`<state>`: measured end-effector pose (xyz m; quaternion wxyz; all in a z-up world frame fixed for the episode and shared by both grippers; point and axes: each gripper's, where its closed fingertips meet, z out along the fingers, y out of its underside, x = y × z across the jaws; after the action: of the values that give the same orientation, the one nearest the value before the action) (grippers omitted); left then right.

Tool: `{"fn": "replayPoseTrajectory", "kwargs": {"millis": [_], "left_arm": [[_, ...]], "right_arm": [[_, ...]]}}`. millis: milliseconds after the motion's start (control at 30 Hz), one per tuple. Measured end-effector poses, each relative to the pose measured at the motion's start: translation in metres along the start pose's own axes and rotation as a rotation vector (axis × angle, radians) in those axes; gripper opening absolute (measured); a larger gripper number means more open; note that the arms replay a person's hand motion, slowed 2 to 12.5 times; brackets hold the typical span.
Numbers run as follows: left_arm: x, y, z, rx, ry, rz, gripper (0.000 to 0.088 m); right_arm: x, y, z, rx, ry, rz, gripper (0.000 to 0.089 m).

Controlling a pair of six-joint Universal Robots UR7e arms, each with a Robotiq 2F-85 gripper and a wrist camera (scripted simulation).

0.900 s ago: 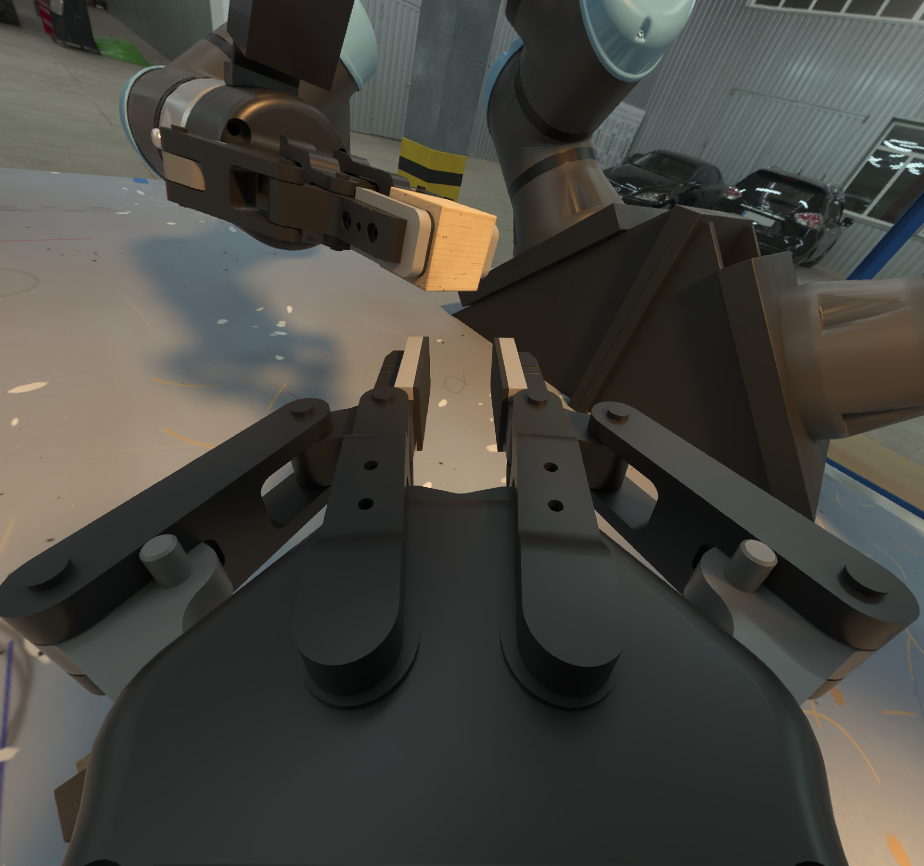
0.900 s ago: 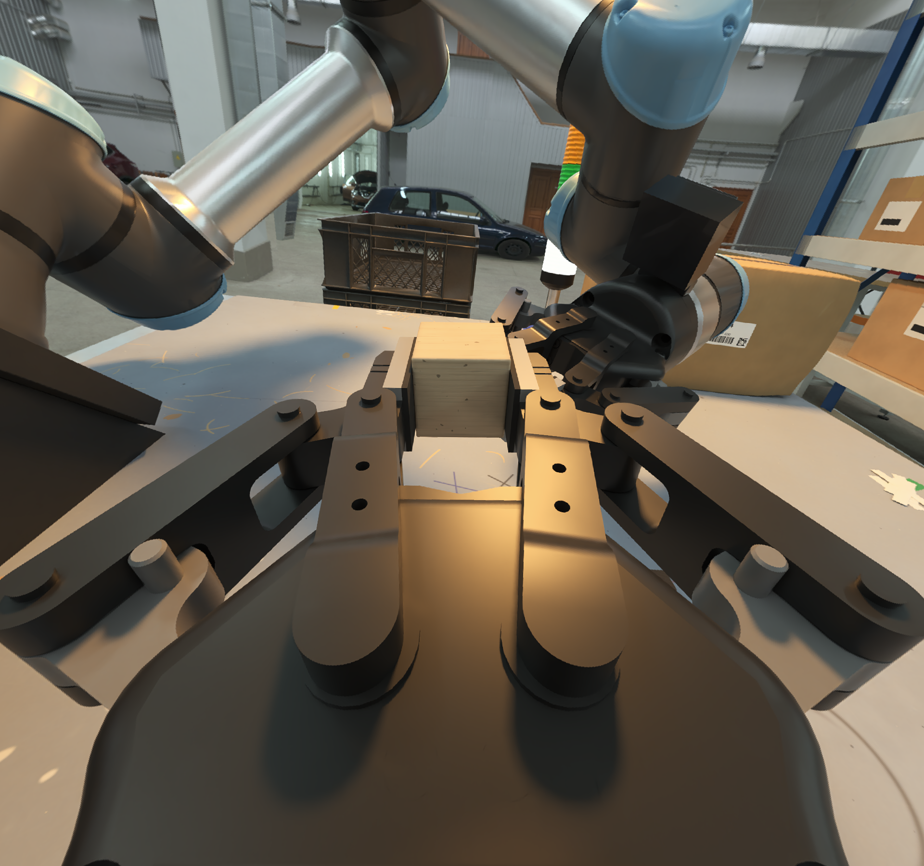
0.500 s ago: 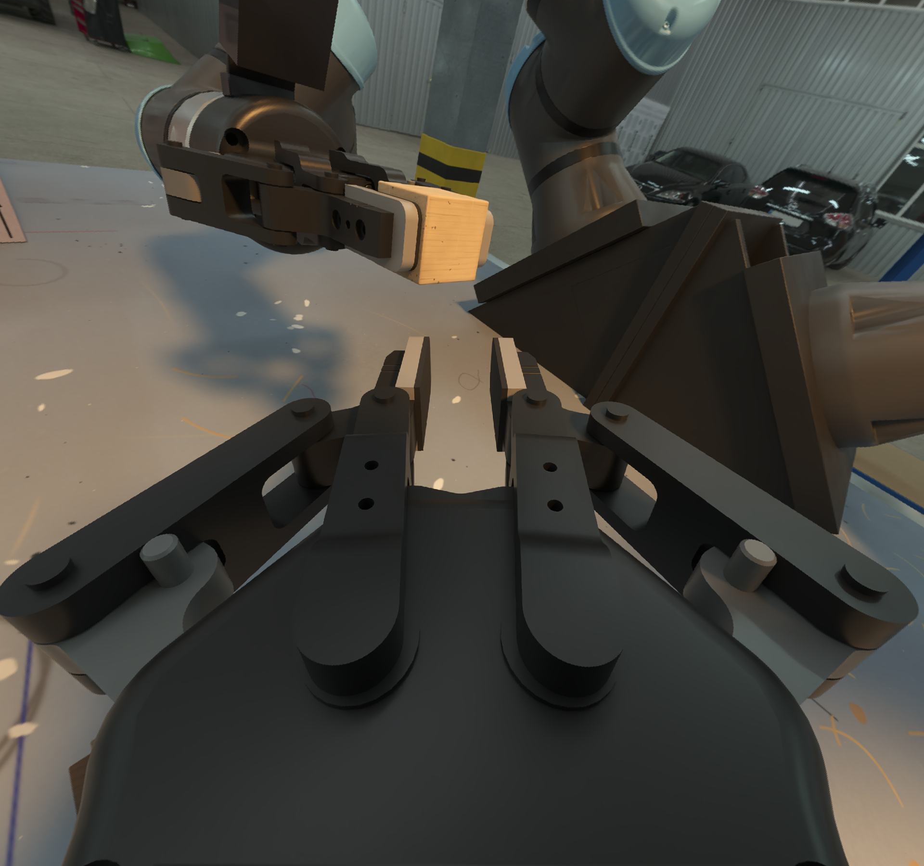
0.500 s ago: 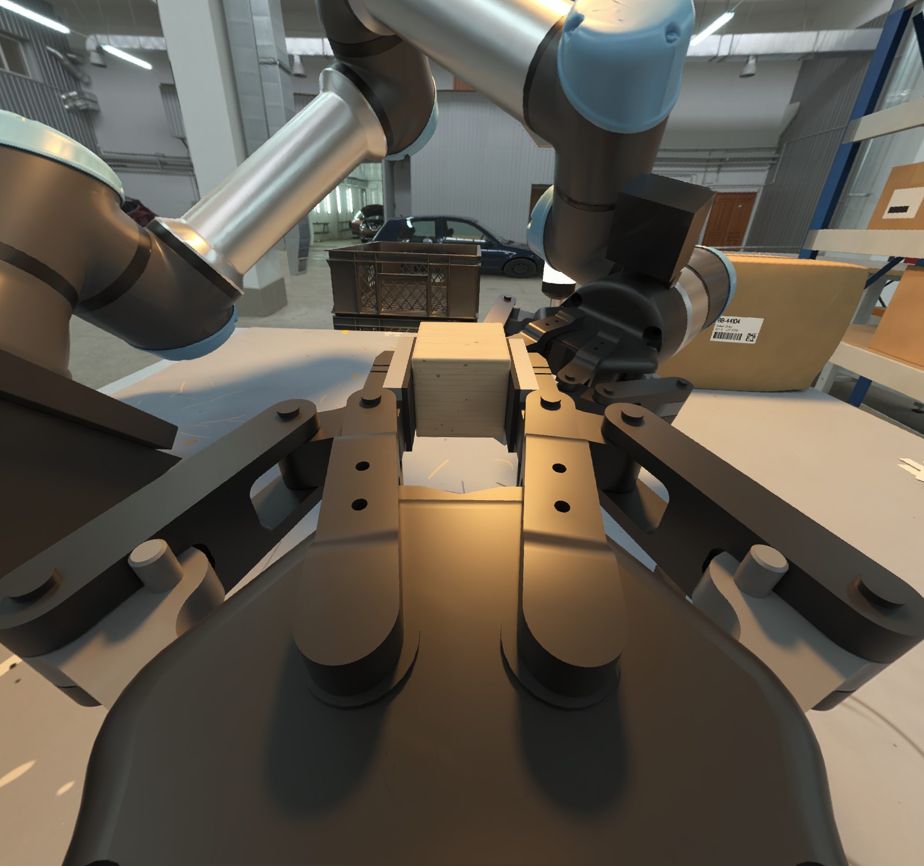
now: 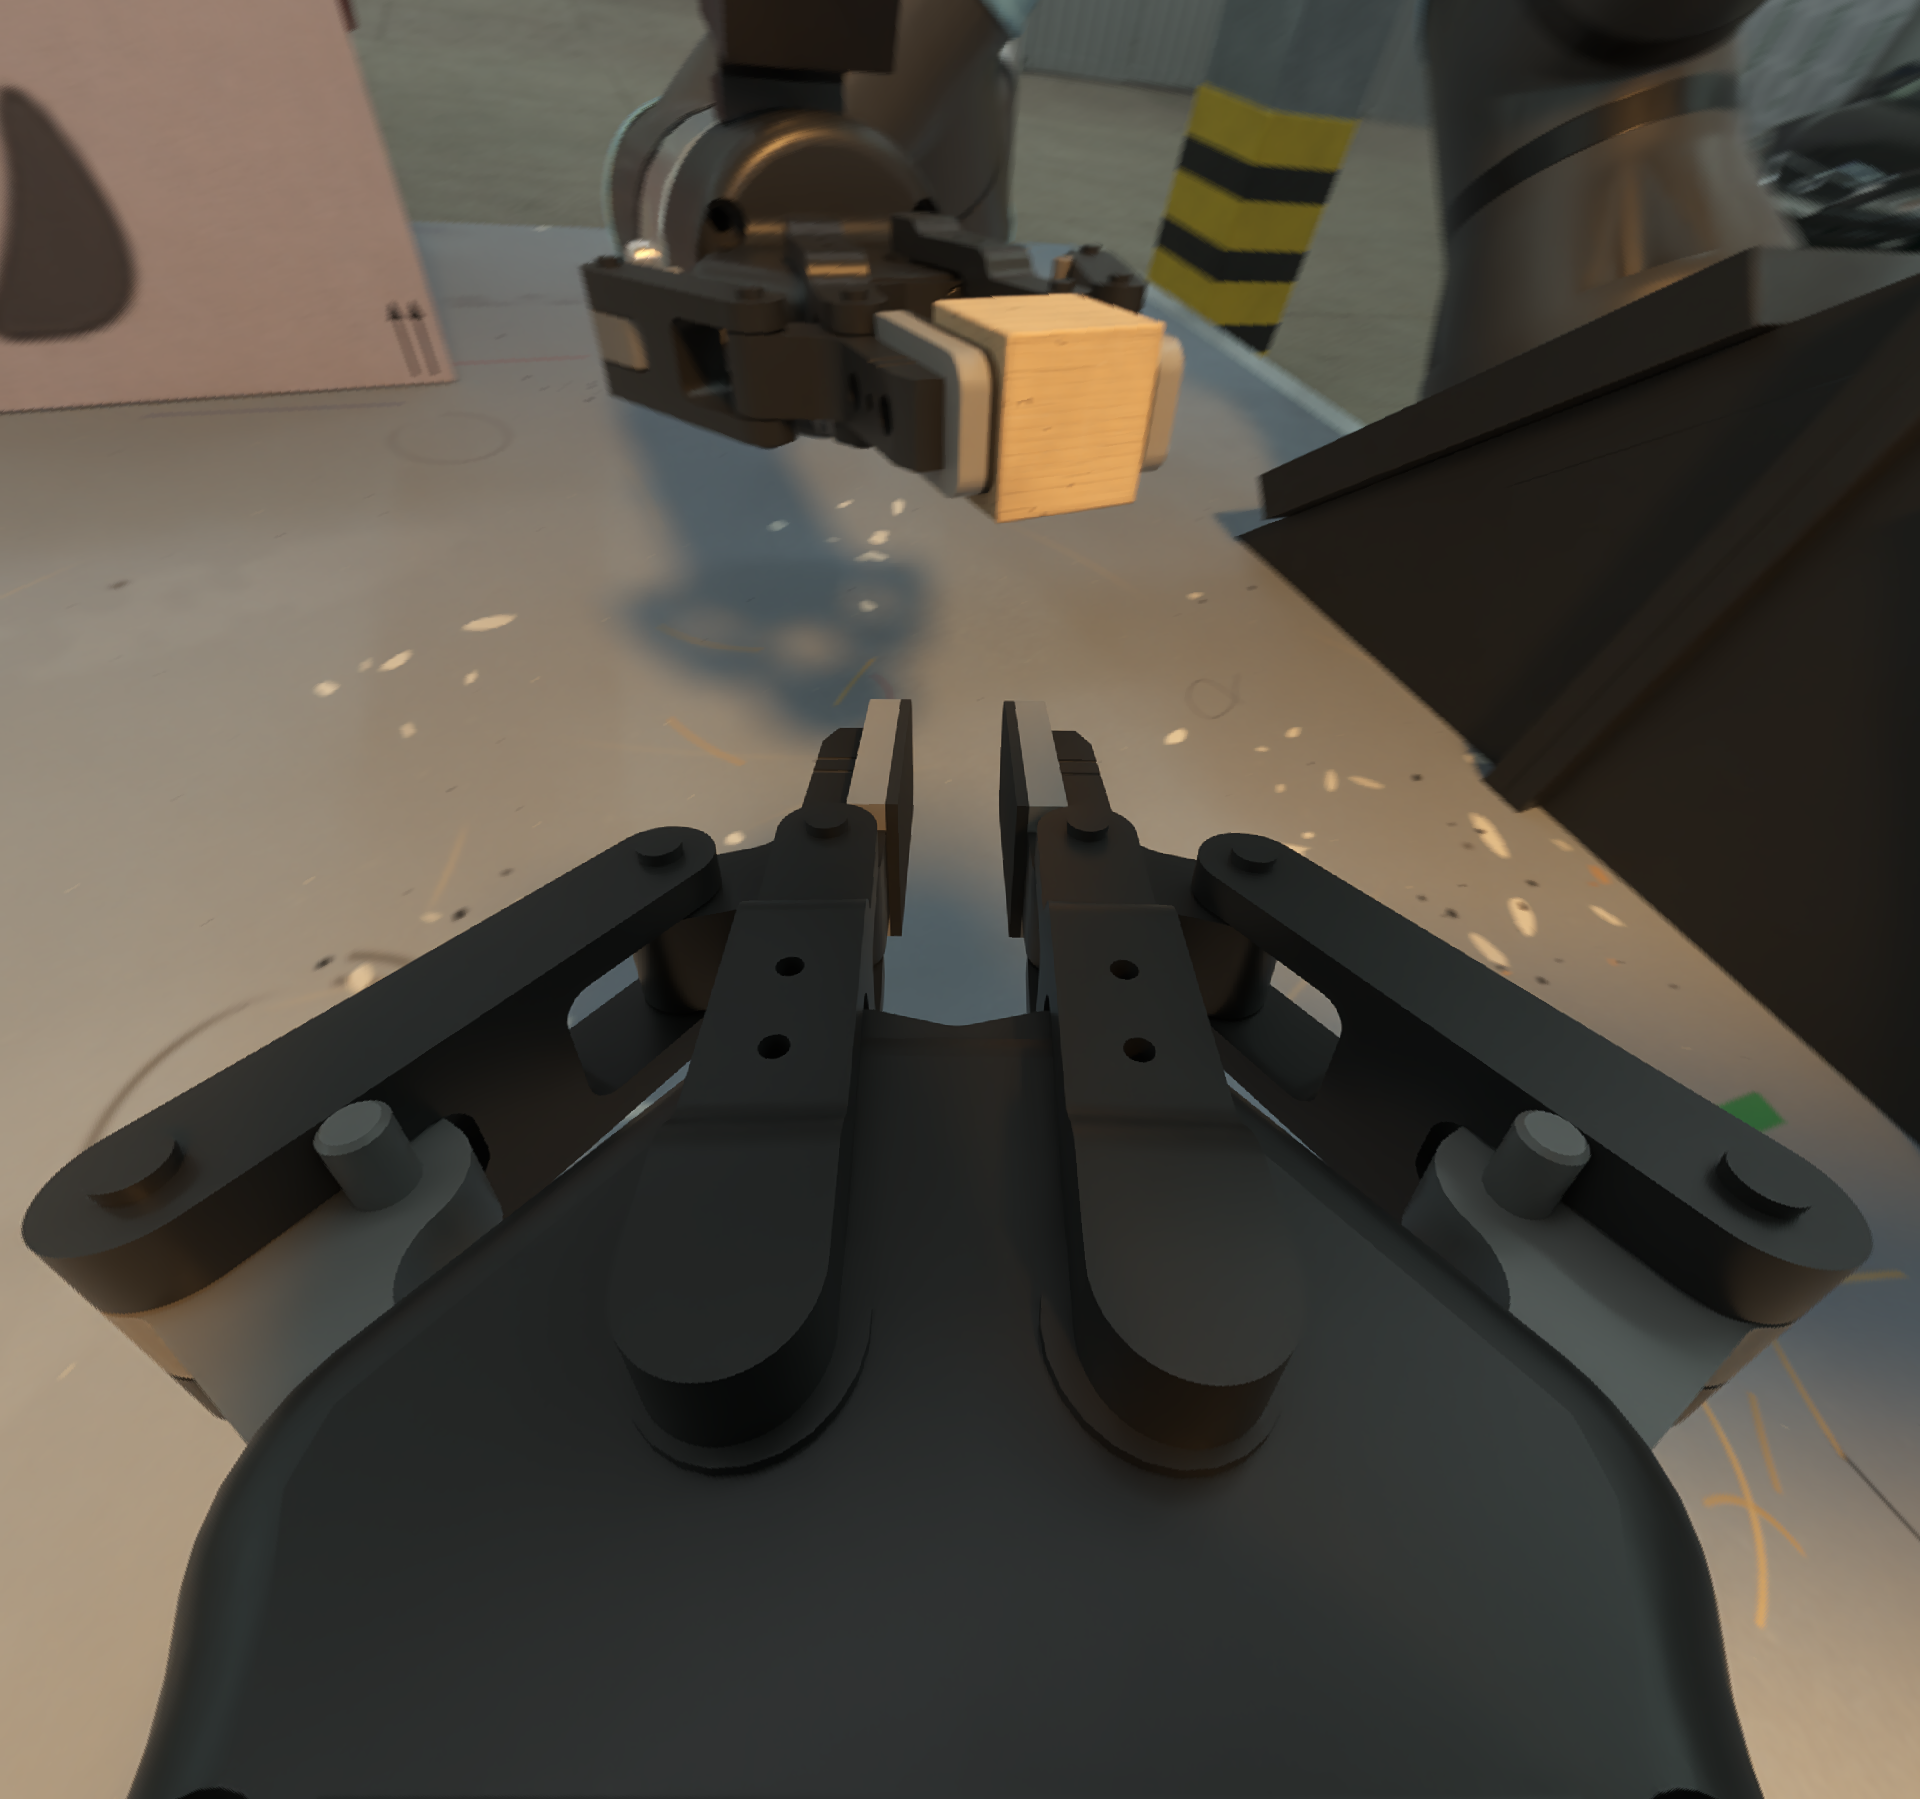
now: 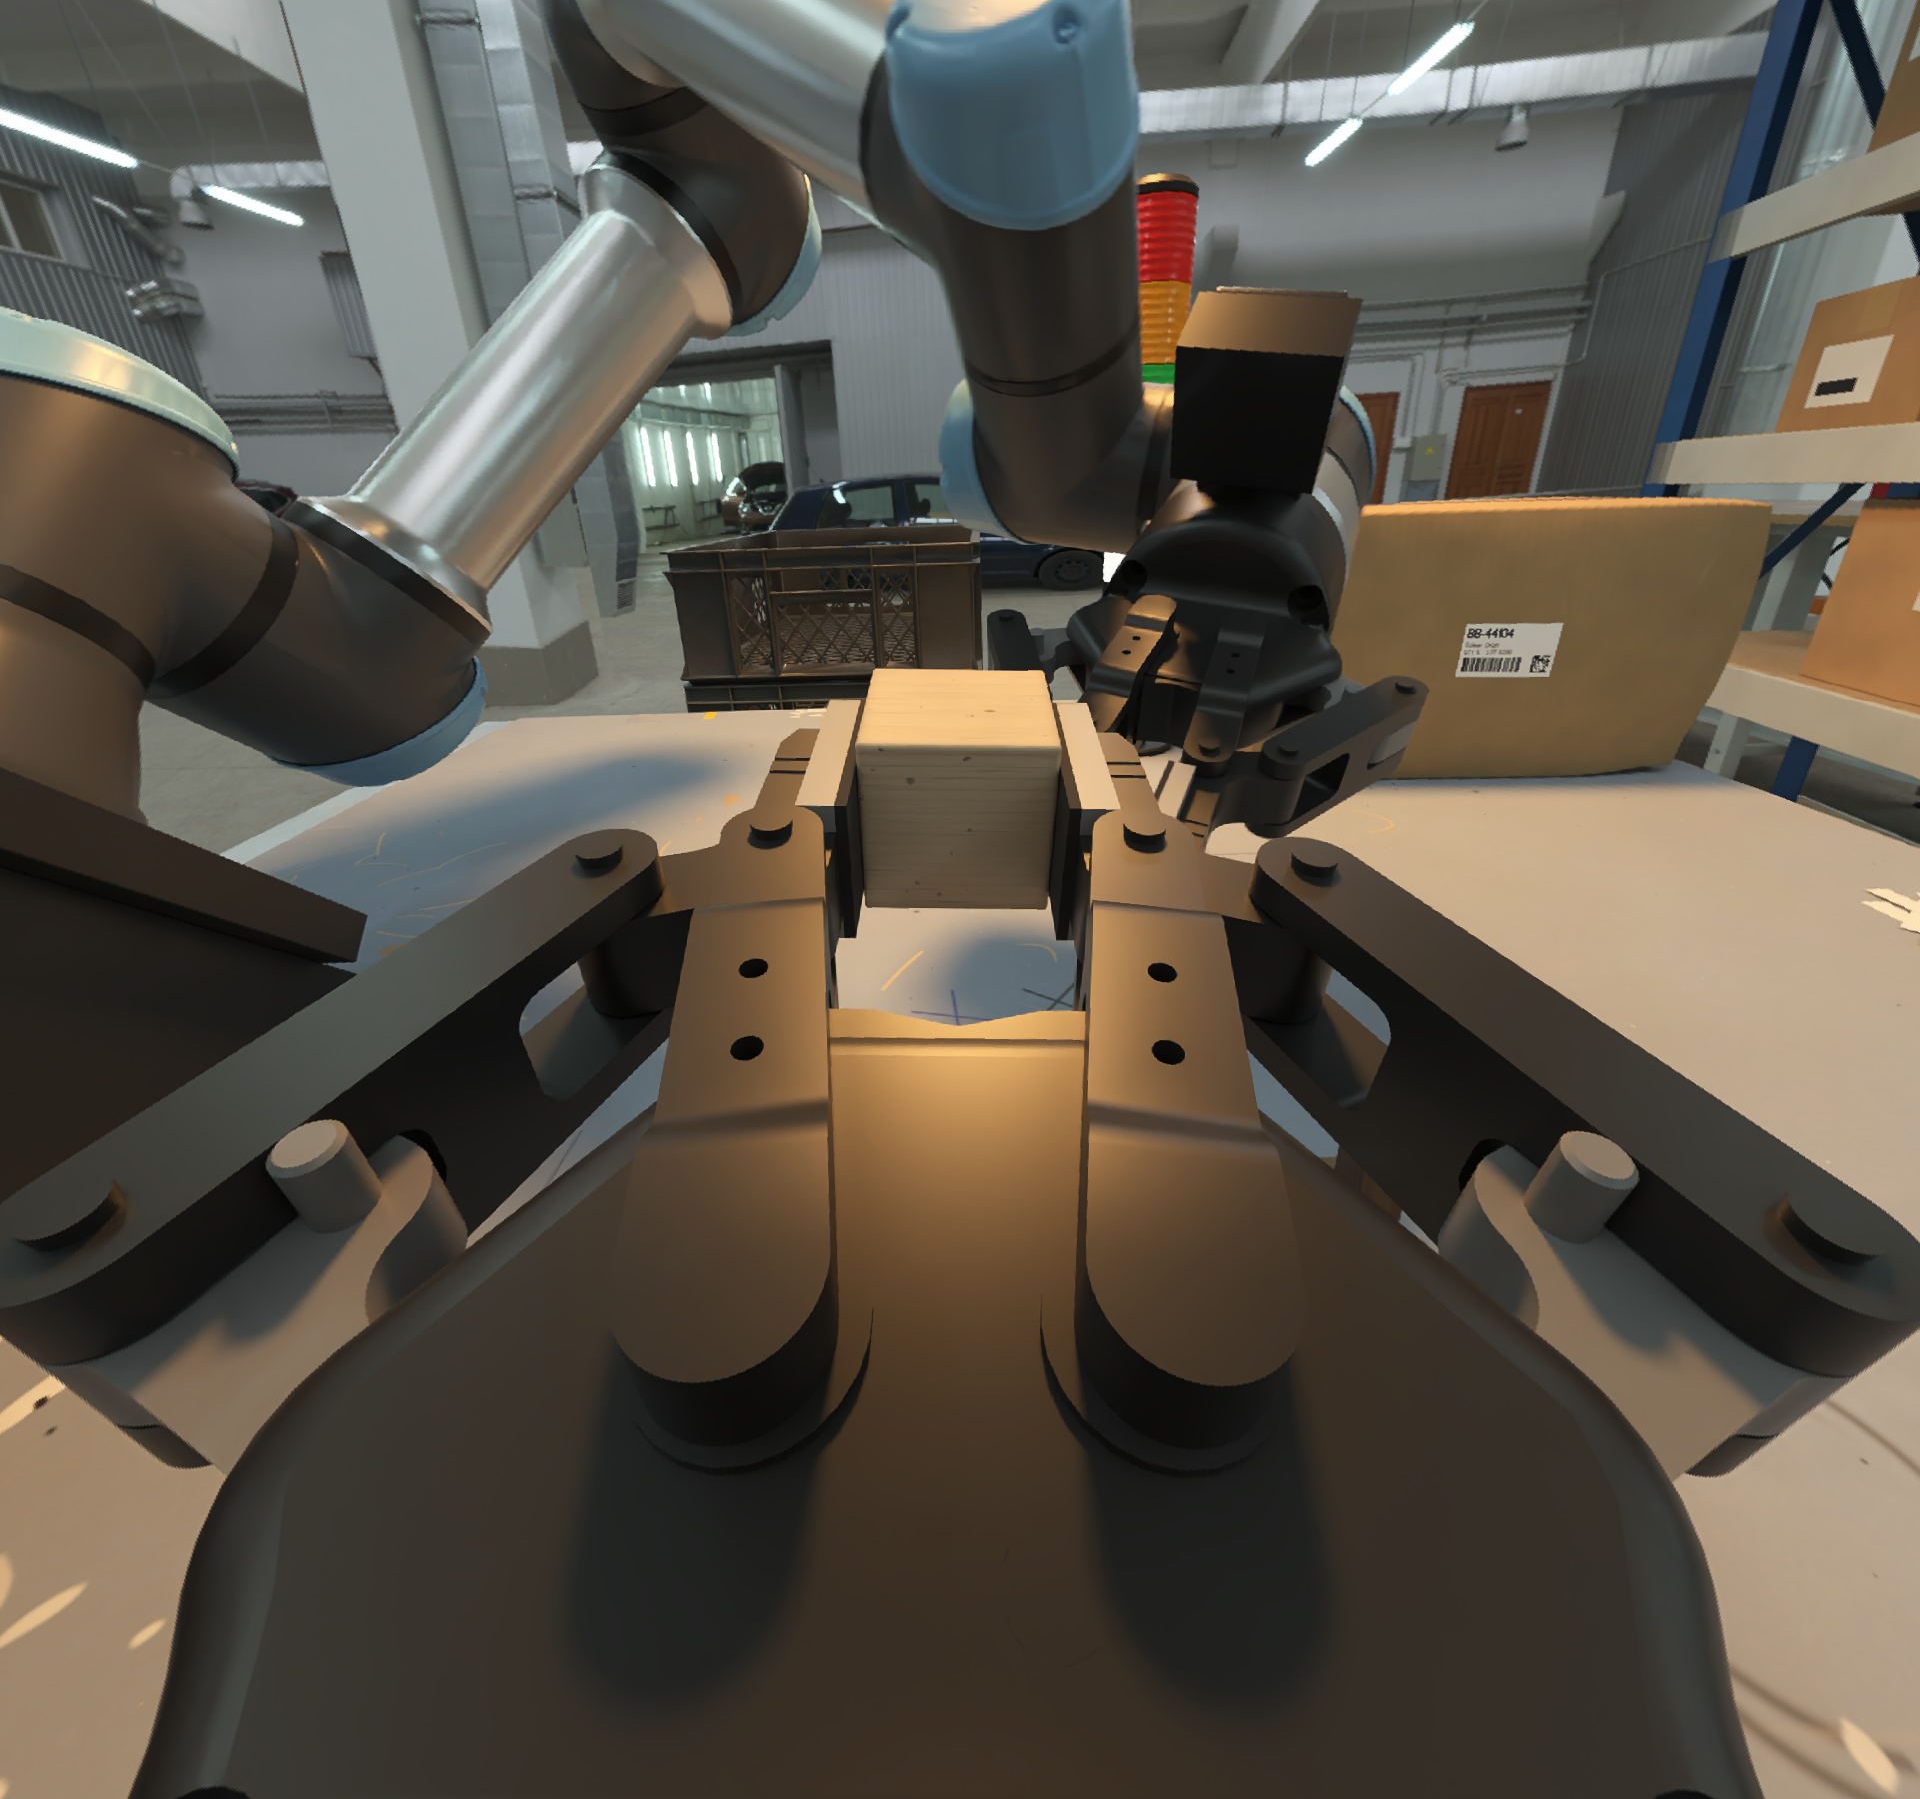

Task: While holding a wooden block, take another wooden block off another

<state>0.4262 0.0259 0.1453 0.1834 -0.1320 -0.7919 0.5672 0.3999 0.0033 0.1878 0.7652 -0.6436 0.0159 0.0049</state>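
In the left wrist view, a pink box [image 5: 187, 139] stands at the far left on the tabletop [image 5: 312, 554], well left of the block. The right hand [image 5: 1070, 399] hangs above the tabletop, pinching the block [image 5: 1065, 414] between its pale pads, one pad flat on each of two opposite faces. The block is clear of the surface, with a soft shadow below and left of it. Nearer than the block, the left hand [image 5: 956, 793] has its fingers parted by a narrow gap with nothing between them; only bare tabletop shows through the gap. Right of the block, a striped yellow-and-black post [image 5: 1247, 201] stands beyond the tabletop edge, and a dark arm base [image 5: 1662, 606] fills the right side.

In the right wrist view, the left arm [image 6: 623, 347] reaches from the left, over and beyond the block. A brown crate [image 6: 821, 606] sits behind and left of the block, off the tabletop. The block [image 6: 954, 793] is centred in the right hand [image 6: 954, 814], both pads pressed on its sides, held off the tabletop [image 6: 1610, 918]. Just right of and behind the block is the left hand [image 6: 1184, 773], fingers pointing down; from here its gap cannot be judged. Farther right, a cardboard box [image 6: 1558, 637] rests on the tabletop.
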Motion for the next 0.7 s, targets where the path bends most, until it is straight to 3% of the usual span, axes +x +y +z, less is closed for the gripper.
{"fn": "replayPoseTrajectory", "kwargs": {"millis": [300,700], "left_arm": [[-0.038,0.017,-0.022,-0.113,-0.273,-0.019,0.0152],[-0.065,0.037,-0.047,-0.211,-0.477,-0.025,0.0289]], "right_arm": [[0.01,0.004,-0.008,-0.006,0.017,0.028,0.0286],[0.018,0.006,-0.018,0.023,0.006,0.08,0.0286]]}}
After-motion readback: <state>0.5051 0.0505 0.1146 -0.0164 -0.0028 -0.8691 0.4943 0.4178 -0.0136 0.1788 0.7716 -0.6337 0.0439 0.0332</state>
